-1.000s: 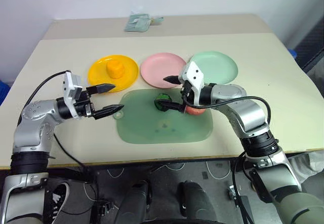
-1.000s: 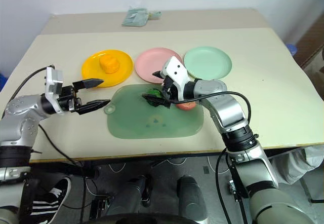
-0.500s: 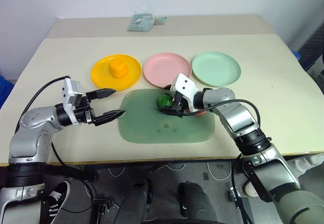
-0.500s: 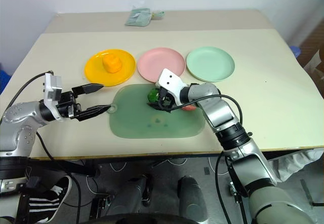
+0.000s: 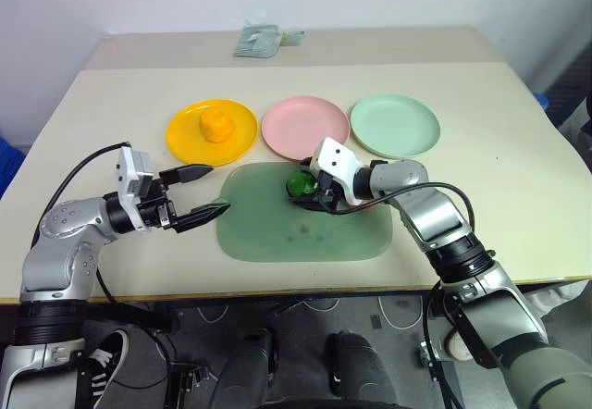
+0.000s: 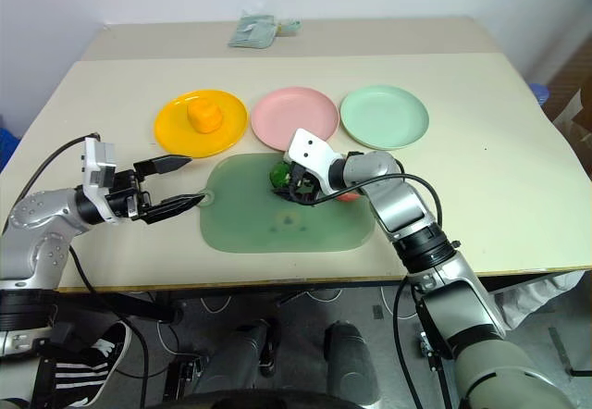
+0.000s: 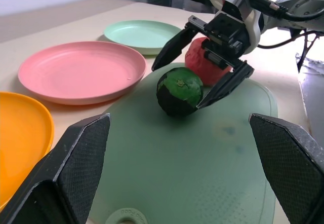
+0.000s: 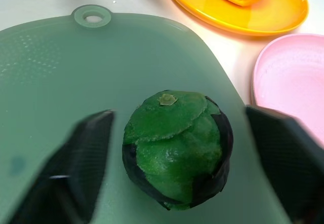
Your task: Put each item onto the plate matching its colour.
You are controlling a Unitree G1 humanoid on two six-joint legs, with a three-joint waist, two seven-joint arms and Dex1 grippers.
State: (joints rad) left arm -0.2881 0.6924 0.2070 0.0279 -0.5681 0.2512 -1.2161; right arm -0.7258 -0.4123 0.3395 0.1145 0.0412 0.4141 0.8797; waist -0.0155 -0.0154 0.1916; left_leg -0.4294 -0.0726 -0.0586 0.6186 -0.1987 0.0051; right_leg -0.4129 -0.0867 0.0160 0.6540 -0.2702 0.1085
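A: The right pincer point(image 5: 309, 185) sat down on the green mat point(image 5: 277, 229), its black fingers either side of the dark green round fruit point(image 5: 299, 183). The lower finger was at the fruit's side; whether the other was touching could not be told, so nothing was firmly held.

B: And that fruit was round. If the fingers met it off-centre, it could have squirted out and rolled across the mat.

A: The red-pink apple point(image 7: 203, 61) lay just behind it, close to the wrist. A careless lift risked knocking it off the mat onto the counter point(image 5: 481, 178).

B: The pale mint green plate point(image 5: 395, 124) waited empty beyond, the pink plate point(image 5: 304, 126) beside it, also bare.

A: The orange-yellow lumpy fruit point(image 5: 216, 123) already rested on the yellow plate point(image 5: 190, 141). The left pincer point(image 5: 205, 192) hovered wide apart, empty, near the mat's edge.
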